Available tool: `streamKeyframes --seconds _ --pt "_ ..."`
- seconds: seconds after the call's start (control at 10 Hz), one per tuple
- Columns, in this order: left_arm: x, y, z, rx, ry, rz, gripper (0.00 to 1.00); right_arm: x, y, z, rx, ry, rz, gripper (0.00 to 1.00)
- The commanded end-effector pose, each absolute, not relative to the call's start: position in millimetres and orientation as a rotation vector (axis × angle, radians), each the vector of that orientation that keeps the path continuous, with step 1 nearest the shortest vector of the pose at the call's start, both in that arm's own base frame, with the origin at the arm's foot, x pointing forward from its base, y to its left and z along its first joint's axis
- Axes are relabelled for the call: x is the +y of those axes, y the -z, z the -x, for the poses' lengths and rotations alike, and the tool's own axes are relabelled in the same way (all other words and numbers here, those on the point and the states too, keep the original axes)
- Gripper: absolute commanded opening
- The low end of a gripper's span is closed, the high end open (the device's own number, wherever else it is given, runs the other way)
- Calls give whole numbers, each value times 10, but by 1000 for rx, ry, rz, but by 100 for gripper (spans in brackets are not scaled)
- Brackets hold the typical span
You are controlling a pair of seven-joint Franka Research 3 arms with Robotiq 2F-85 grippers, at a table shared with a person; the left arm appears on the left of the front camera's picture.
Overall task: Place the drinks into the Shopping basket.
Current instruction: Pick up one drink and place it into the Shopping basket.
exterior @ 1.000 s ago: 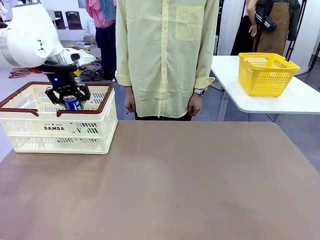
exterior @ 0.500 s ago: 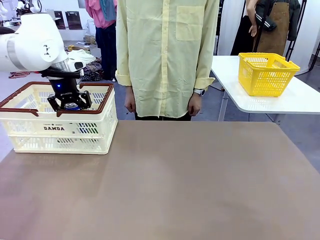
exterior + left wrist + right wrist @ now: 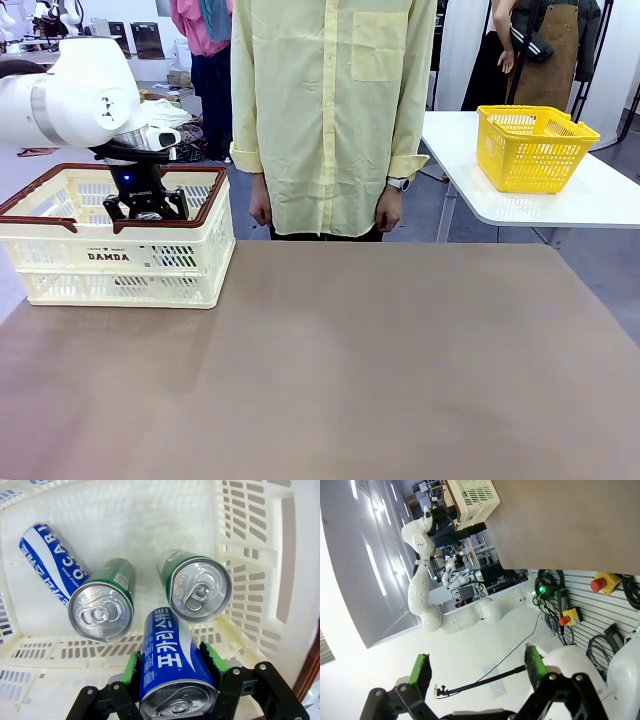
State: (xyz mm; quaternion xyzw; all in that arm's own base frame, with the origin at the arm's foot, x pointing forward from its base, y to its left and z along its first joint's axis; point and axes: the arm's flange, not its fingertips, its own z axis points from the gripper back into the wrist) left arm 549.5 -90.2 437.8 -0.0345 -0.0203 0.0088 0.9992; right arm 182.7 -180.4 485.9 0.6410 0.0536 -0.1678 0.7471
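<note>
Placing step: left gripper, clamped on blue can at lower centre inside Shopping basket, should next release; right gripper gapes empty.

My left gripper is down inside the Shopping basket, with one can between my fingers. Just beyond my fingertips two more cans stand upright side by side on the basket floor. Past them, a fourth can lies tipped near the far wall.
</note>
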Motion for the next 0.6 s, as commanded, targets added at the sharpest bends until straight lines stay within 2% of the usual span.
streamKeyframes --seconds 0.0,0.1,0.2,0.5 --pt "-905 -4404 -5512 -19 -29 43 10 -1799 -4929 -1826 127 383 -1419 100" --pt "-909 -4403 -5513 -19 -32 40 46 -1799 -4929 -1826 127 383 -1419 100" --pt "-912 -4401 -5514 -14 -33 30 100 -1799 -4929 -1826 127 383 -1419 100" --pt "-917 -4394 -5517 -12 -29 22 100 -1799 -4929 -1826 127 383 -1419 100"
